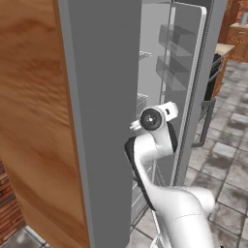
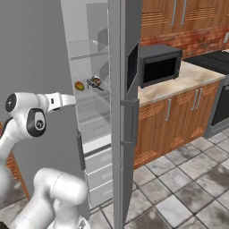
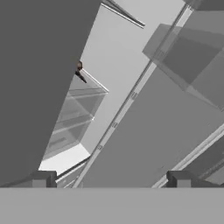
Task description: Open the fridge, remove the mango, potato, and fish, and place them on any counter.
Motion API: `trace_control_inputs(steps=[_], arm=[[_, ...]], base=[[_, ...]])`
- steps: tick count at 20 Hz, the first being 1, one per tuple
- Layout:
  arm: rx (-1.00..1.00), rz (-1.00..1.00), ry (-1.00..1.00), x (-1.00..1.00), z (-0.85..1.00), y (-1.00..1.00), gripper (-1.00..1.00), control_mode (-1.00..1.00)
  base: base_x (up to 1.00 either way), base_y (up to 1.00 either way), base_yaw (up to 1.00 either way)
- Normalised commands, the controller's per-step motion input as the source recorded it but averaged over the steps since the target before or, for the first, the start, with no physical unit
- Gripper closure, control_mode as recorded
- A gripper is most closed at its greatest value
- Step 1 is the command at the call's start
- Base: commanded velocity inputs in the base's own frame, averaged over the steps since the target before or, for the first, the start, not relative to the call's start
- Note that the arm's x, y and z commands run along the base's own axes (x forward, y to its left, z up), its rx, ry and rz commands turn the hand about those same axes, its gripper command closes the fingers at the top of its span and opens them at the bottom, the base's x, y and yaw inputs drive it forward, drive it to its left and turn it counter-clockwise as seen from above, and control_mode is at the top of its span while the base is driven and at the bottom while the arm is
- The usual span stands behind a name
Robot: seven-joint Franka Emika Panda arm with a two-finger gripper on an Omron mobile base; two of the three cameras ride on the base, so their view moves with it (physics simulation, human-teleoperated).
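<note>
Gripper open, jaws spread wide, nothing between them; the two dark tips sit at the bottom of the hand view, pointed into the fridge opening.

Fridge: tall grey body, right door swung open and seen edge-on in the right base view, dark touch panel on its outer face. White interior with clear shelves and white drawers low down. Left base view shows the inner side of the open door with clear door bins, and a wooden panel along the fridge's left side.

Arm reaches from the base toward the shelf area, wrist at about mid-shelf height, forearm sloping steeply up.

Wall counter to the right of the fridge: marbled top over wooden cabinets, black microwave on its left end, near the fridge door. Tiled floor below.

Task items, on a middle glass shelf, toward its front edge:
- mango, red-orange, left of the other items.
- just right of it a small brown-and-dark cluster; looks like the potato with the fish, too small to separate. Whether it touches the mango, can't tell.

Gripper is short of that shelf, not touching anything.
</note>
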Motion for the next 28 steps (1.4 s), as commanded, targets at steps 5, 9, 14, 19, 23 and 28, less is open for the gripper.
trace_control_inputs(steps=[5, 9, 14, 19, 23, 28], arm=[[0.0, -0.01, 0.0, 0.66, -0.13, -0.37, -1.0, -1.0], [0.0, 0.0, 0.0, 0.42, -0.06, -0.47, -1.0, -1.0], [0.0, 0.01, 0.0, 0.48, -0.14, -0.3, -1.0, -1.0], [0.0, 0.0, 0.0, 0.52, -0.17, -0.29, -1.0, -1.0], [0.0, 0.0, 0.0, 0.52, -0.17, -0.54, -1.0, -1.0], [0.0, 0.0, 0.0, 0.25, -0.15, -0.67, -1.0, -1.0]], base=[[0.0, 0.0, 0.0], [0.0, 0.0, 0.0], [0.0, 0.0, 0.0], [0.0, 0.0, 0.0], [0.0, 0.0, 0.0], [0.0, 0.0, 0.0]])
